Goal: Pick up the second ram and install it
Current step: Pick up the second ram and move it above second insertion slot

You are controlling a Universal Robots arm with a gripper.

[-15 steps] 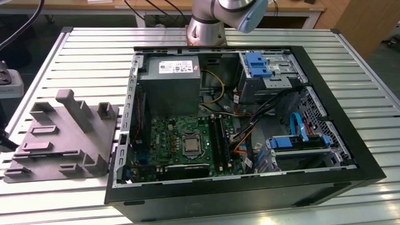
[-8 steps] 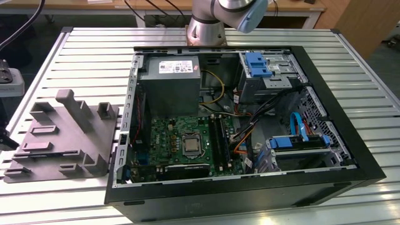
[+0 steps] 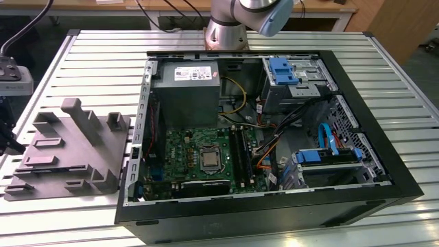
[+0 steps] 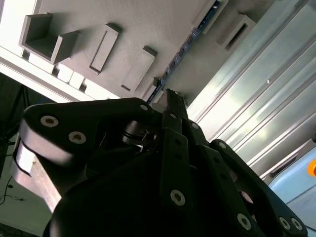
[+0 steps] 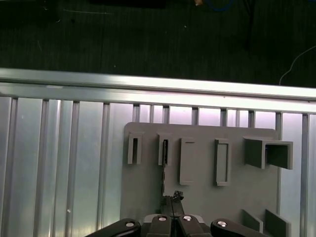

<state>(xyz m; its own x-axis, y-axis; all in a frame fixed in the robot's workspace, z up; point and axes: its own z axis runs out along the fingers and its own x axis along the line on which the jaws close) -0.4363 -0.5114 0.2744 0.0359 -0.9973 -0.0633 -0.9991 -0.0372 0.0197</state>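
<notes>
First wrist view: gripper (image 5: 172, 198), jaws closed, empty, above the second ram (image 5: 164, 170) standing edgewise in the grey fixture (image 5: 148, 190); a good grasp likely squares across its faces.

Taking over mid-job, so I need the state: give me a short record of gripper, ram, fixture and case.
gripper: shut, nothing seen in it, above the fixture
ram: on edge in a fixture slot, not held
fixture: grey tray on the slatted table, at the exterior view's left of the case
case: open, board exposed
ram install: not done; whether the board's slots hold another stick cannot be told
</notes>
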